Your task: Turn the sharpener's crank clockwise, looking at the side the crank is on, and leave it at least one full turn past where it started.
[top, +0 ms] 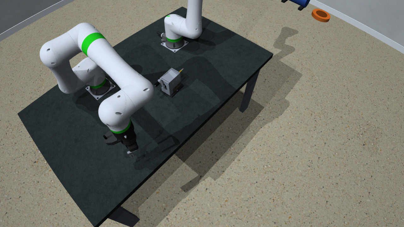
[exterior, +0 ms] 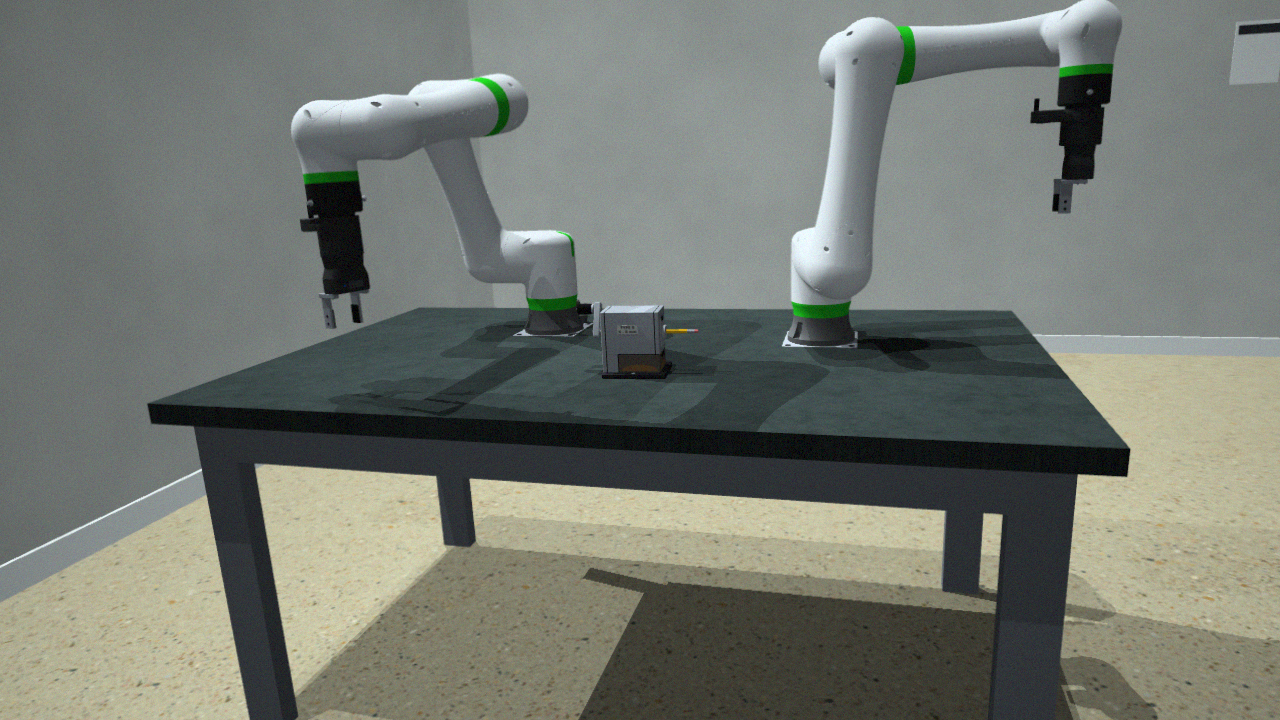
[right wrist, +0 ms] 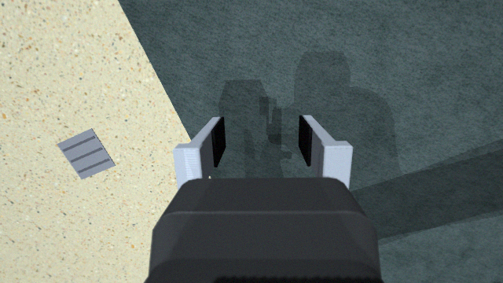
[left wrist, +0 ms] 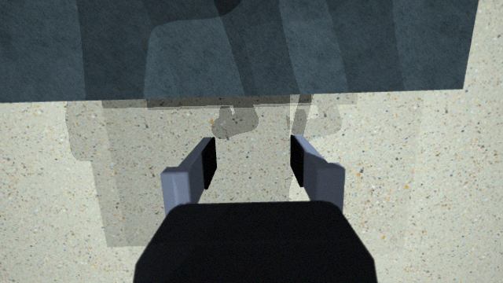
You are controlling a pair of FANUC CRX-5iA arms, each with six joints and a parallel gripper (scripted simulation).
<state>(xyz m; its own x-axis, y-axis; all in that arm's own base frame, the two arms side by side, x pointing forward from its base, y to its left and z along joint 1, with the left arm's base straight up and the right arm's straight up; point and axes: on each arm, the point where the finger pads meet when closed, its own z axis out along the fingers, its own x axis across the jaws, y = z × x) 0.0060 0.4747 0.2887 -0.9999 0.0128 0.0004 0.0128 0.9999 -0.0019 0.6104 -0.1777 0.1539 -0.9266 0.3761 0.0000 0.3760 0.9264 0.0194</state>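
The grey box-shaped sharpener (top: 170, 79) (exterior: 631, 333) stands upright on the table. Its crank (top: 162, 82) (exterior: 597, 319) is on the left side in the exterior view, with the black knob (top: 157, 84) (exterior: 584, 308) near the crank's upper end. A yellow pencil (top: 181, 70) (exterior: 682, 330) sticks out of the opposite side. My left gripper (exterior: 1061, 205) (left wrist: 253, 151) is open and empty, high up and far from the sharpener on the pencil side. My right gripper (top: 131, 154) (exterior: 343, 320) (right wrist: 261, 131) is open and empty above the table on the crank side, well away from the knob.
The dark table (top: 56, 135) (exterior: 939, 402) (left wrist: 189, 67) (right wrist: 440, 79) carries both arm bases, behind the sharpener in the exterior view. An orange ring (top: 314, 17) and part of a blue object (top: 302, 2) lie beyond the table. A grey slotted plate (right wrist: 86, 154) is on the floor.
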